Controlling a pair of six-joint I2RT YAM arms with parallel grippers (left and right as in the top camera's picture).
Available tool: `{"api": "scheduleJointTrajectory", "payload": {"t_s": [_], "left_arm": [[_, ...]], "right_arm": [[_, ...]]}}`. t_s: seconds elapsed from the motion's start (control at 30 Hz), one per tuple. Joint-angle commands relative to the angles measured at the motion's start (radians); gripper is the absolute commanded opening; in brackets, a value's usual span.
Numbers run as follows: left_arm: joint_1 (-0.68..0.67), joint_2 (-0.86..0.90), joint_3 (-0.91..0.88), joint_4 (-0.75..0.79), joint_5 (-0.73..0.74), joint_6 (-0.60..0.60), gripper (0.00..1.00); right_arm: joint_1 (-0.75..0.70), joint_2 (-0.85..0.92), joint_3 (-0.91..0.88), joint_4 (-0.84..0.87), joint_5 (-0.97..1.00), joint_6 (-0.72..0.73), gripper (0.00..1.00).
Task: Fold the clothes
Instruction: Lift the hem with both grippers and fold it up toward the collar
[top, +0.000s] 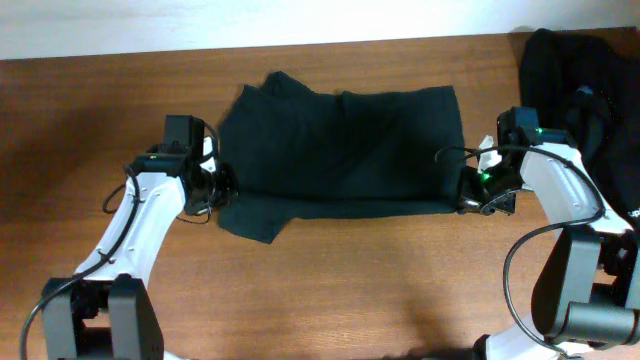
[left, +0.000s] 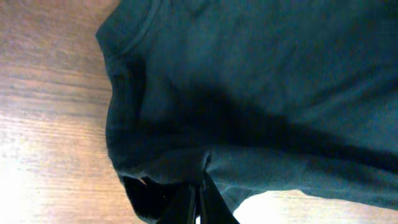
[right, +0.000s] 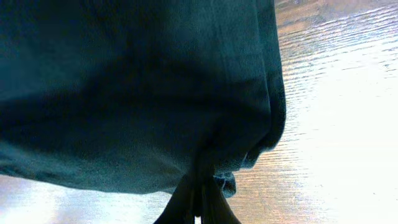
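The black T-shirt (top: 340, 150) lay spread across the middle of the wooden counter (top: 350, 290), doubled over into a broad band running left to right, with one sleeve (top: 250, 222) poking out past its near left corner. Its near edge ran almost straight between the two hands, which sat at its opposite ends. The left hand (top: 224, 188) met the shirt at the near left corner, just above that sleeve, and the right hand (top: 468, 200) met it at the near right corner. In the left wrist view the cloth filled most of the picture, a stitched hem (left: 127, 46) curving down its left side, and the left hand's dark fingers (left: 186, 208) were pressed tight together at the bottom edge with a gathered fold of the shirt pinched between them. The right wrist view showed the same on the other side: the fabric hung over the lens, its folded edge turned down on the right, and the fingers (right: 211, 208) were closed narrow on a bunched bit of the shirt, bare counter showing bright beyond. Farther out, a heap of dark clothes (top: 580, 80) sat at the far right corner of the counter, well apart from the shirt, behind the right arm (top: 565, 190).
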Motion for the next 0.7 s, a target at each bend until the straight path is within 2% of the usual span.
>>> {"api": "scheduleJointTrajectory", "payload": {"t_s": [0.0, 0.47, 0.53, 0.63, 0.67], "left_arm": [[0.005, -0.009, 0.026, 0.009, 0.021, 0.004, 0.07], [0.005, -0.009, 0.026, 0.031, 0.031, -0.018, 0.06], [0.005, -0.009, 0.026, 0.004, 0.030, -0.018, 0.18], [0.005, -0.009, 0.026, -0.056, 0.022, -0.017, 0.24], [0.005, -0.009, 0.026, -0.074, 0.009, -0.013, 0.33]], "right_arm": [[0.003, 0.006, 0.018, 0.016, -0.020, 0.015, 0.04], [0.003, 0.007, 0.018, 0.074, -0.024, 0.072, 0.04], [0.003, 0.007, 0.018, 0.074, -0.024, 0.072, 0.04], [0.003, 0.007, 0.018, 0.073, -0.027, 0.071, 0.04], [0.003, 0.007, 0.018, 0.073, -0.027, 0.071, 0.04]]}}
